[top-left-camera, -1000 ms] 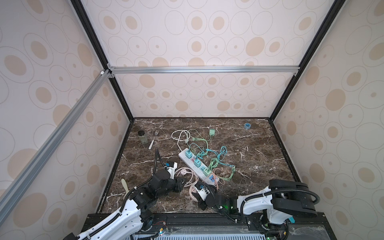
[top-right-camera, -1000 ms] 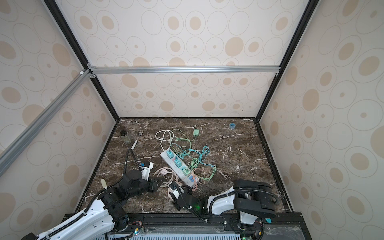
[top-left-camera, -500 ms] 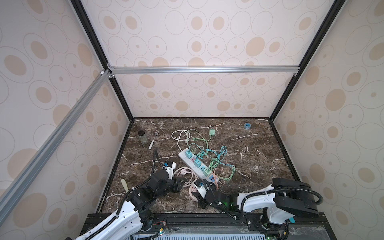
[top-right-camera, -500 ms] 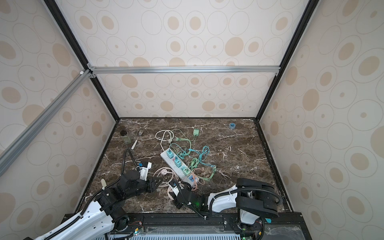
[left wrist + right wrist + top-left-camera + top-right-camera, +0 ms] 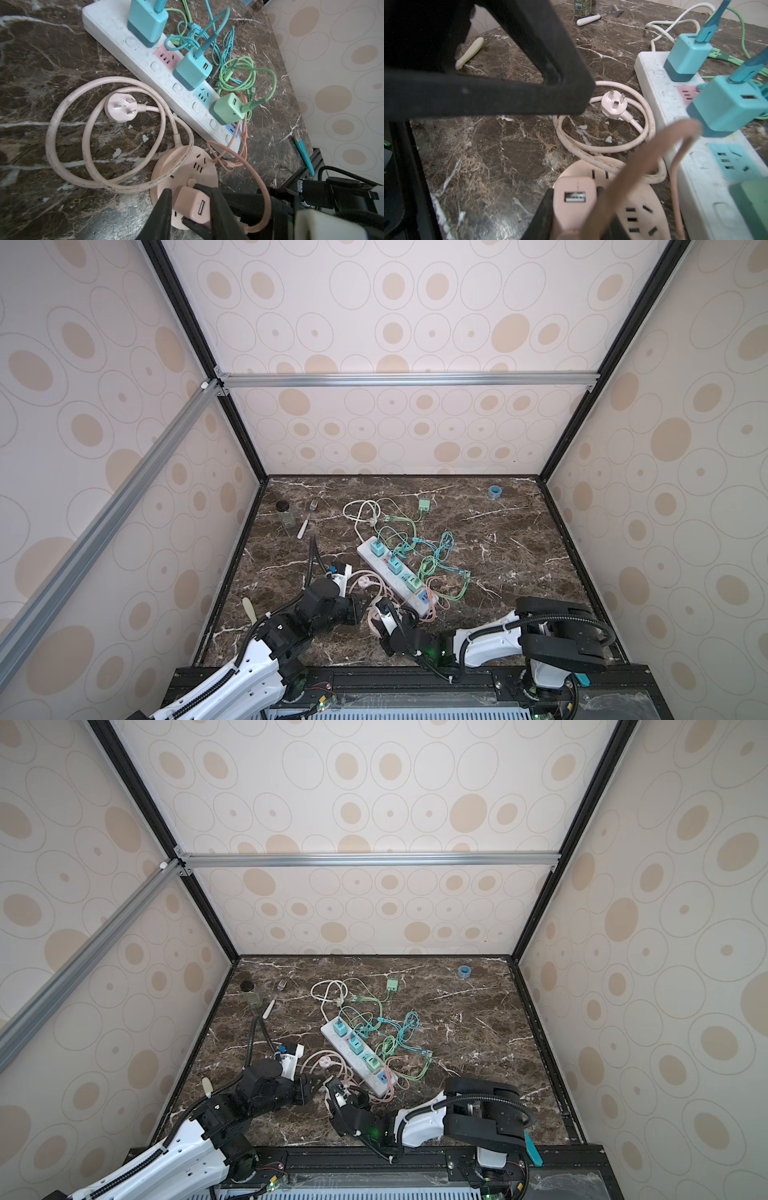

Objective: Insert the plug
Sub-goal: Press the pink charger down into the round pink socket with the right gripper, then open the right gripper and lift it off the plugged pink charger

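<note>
nearest me, my right pincer was clamped on the small pale pink cube-shaped usb charger, holding it over the round pink plastic socket hub at the front of the dark marble table. my left pincer hung narrowly parted in the air to the left of that charger. the charger looked tilted, so i judged its pins not yet home: pressing down and letting go were left. beyond lay the hub's coiled pink cord, then the long white power strip, and farthest a white-handled metal fork.
</note>
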You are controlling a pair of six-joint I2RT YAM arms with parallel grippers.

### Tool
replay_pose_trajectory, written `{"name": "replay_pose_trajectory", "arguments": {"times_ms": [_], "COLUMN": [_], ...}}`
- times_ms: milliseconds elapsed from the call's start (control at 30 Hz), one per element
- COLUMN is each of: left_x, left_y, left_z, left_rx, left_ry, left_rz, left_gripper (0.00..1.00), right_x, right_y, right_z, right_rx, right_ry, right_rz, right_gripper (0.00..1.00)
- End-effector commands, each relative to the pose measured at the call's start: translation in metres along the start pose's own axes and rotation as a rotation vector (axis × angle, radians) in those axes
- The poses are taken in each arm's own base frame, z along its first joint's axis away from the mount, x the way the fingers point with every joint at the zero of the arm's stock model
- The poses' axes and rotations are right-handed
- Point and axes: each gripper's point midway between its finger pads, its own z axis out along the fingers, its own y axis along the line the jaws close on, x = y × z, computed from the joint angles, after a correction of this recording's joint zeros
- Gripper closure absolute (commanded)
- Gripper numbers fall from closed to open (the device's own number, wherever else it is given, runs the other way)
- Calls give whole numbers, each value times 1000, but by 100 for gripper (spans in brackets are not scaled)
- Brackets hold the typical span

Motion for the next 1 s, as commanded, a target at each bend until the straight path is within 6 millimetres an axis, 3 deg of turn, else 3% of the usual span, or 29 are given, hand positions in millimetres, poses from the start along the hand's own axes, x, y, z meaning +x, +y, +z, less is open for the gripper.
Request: {"name": "replay_pose_trajectory", "arguments": {"times_ms": [0,167,433,767,967], "left_x": [-15,-15,-14,-13,-14], "left_y": [-4,-2,0,-5,-7], "left_z": [-6,-4,0,8,9], "left_rx": [-10,-20,-15,13,27], "left_ry": [-42,-48,-53,-44,-47], "left_rz": [12,10,25,41,44], "left_gripper": [68,68,67,67,65], "right_x": [199,192,152,61,5], "right_y": [-85,-85,-71,-50,-41], "right_z": [-56,-53,-56,-73,-98], "right_rx": [161,183,136,52,-31], "right_ry": [693,682,601,371,244], "right_rz": [-291,-302,-301,-237,-195], "right_gripper": [76,71,58,34,25]}}
